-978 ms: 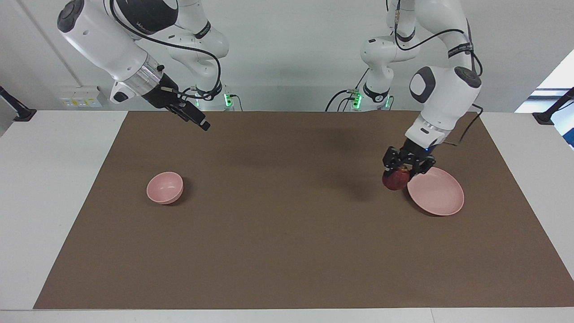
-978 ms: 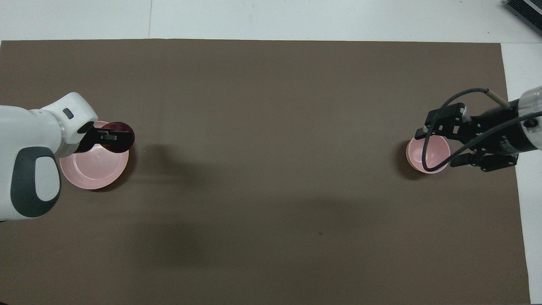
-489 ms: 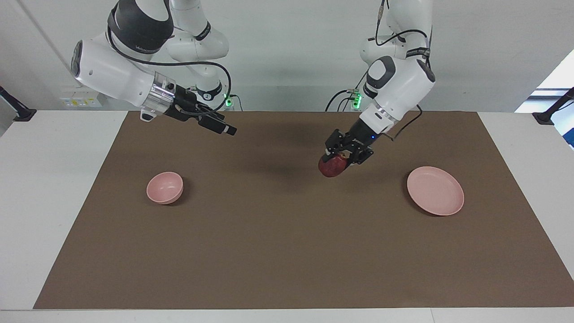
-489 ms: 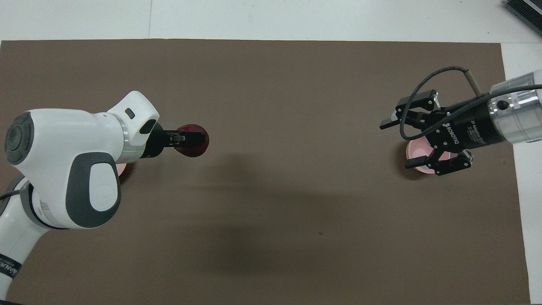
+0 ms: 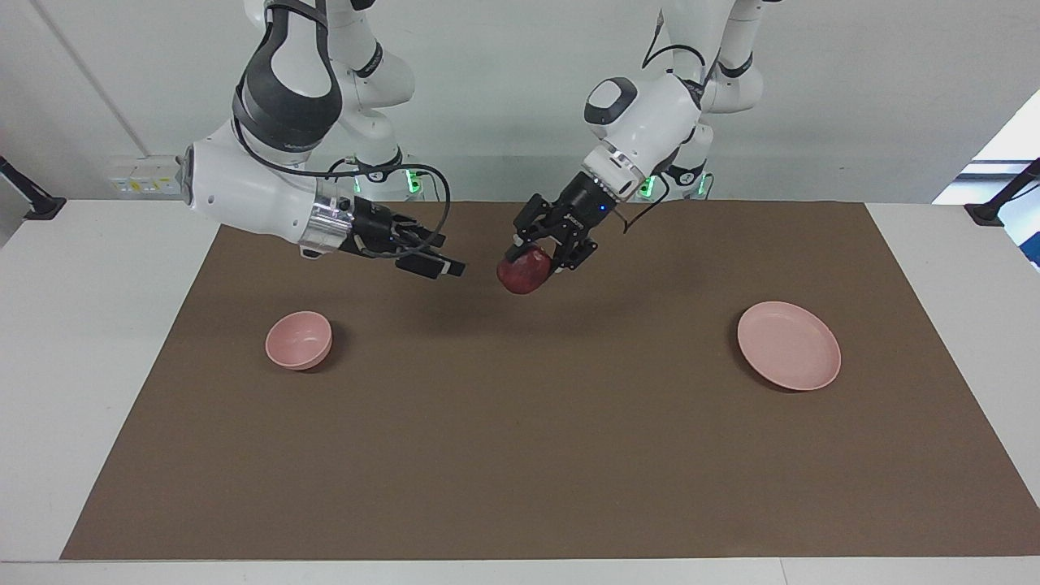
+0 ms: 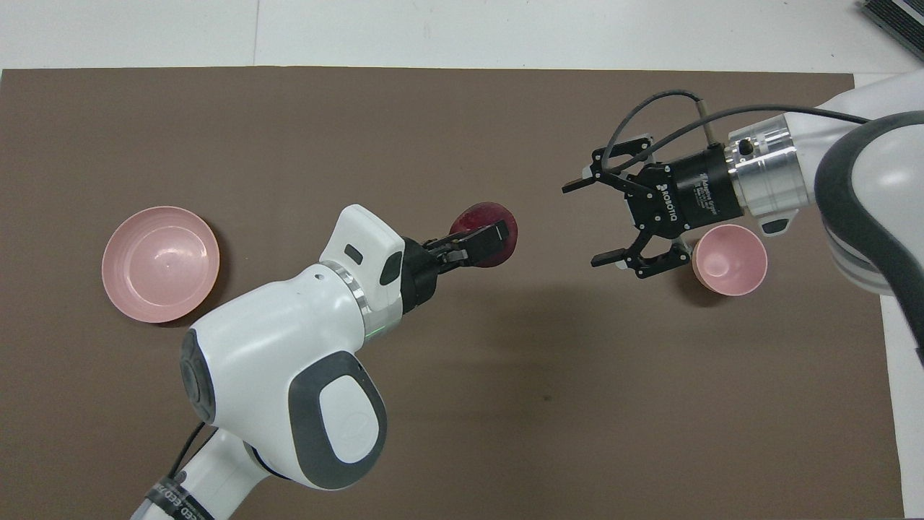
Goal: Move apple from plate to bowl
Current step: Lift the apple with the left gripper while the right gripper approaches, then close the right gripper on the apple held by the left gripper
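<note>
The dark red apple [image 5: 522, 275] is held in my left gripper [image 5: 539, 253], which is shut on it in the air over the middle of the brown mat; both also show in the overhead view, the apple [image 6: 482, 217] and the gripper [image 6: 489, 237]. The flat pink plate [image 5: 788, 345] [image 6: 160, 263] lies bare at the left arm's end. The small pink bowl [image 5: 299, 340] [image 6: 729, 258] stands at the right arm's end. My right gripper [image 5: 447, 253] [image 6: 581, 225] is open and empty in the air, between the bowl and the apple, its fingers pointing at the apple.
A brown mat [image 5: 520, 455] covers most of the white table [image 5: 97, 341]. Nothing else lies on it besides the plate and the bowl.
My left gripper has carried the apple off the plate to over the mat's middle. My right gripper has come out from over the bowl toward the apple, staying open.
</note>
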`<action>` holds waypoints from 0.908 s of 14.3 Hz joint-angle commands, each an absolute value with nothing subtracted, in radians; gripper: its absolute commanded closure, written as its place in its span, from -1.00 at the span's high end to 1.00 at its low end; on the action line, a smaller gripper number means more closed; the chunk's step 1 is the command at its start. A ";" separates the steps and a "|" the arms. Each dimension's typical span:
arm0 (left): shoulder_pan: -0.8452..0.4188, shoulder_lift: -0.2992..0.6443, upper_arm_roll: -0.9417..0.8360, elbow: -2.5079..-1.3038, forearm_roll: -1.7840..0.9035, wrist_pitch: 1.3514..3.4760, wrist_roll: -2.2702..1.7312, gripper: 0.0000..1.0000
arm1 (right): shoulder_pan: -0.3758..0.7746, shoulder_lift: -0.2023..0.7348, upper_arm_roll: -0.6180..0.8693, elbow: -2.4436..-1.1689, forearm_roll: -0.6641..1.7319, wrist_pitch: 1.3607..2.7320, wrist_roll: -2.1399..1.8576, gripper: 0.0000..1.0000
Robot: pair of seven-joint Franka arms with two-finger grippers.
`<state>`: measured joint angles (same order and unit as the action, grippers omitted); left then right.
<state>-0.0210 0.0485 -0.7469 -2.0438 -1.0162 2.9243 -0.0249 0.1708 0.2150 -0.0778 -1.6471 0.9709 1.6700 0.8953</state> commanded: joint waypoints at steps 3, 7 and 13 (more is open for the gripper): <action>-0.029 0.074 -0.810 -2.014 -1.075 3.036 -0.029 -1.00 | 0.169 0.250 -0.078 -1.643 1.040 1.672 0.917 1.00; -0.029 0.092 -0.847 -1.997 -1.086 3.103 -0.029 -1.00 | 0.205 0.258 -0.078 -1.640 1.046 1.690 0.919 1.00; -0.032 0.115 -0.848 -1.968 -1.089 3.125 -0.028 -1.00 | 0.216 0.258 -0.078 -1.638 1.046 1.697 0.928 1.00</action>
<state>-0.0215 0.0971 -0.8455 -1.9931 -1.0694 3.0913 -0.0362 0.2192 0.2528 -0.0794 -1.6459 1.0244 1.6929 0.9046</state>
